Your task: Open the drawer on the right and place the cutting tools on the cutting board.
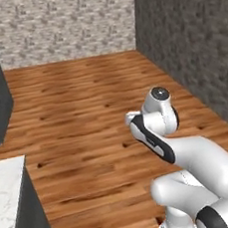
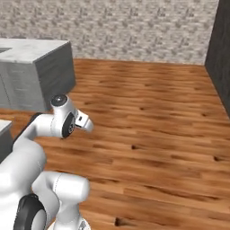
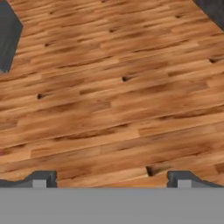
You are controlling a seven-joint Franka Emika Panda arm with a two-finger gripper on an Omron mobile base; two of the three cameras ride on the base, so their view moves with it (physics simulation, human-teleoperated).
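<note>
Gripper [image 3: 112,180] agape over wood floor [image 3: 113,100] — stone walls [image 1: 60,24].

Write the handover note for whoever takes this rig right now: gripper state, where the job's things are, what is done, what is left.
Gripper: open, holding nothing, pointed at bare wooden floor.
Arm: folded close above the base.
Surroundings: grey cabinet block ahead on the left, marble counter corner close by on the left, dark wall on the right.
Job's things: I can't place the drawer, knife, peeler or cutting board from here.
Done: nothing that can be confirmed.
Left: probably reach the island, open the right drawer, move both tools onto the board.
</note>
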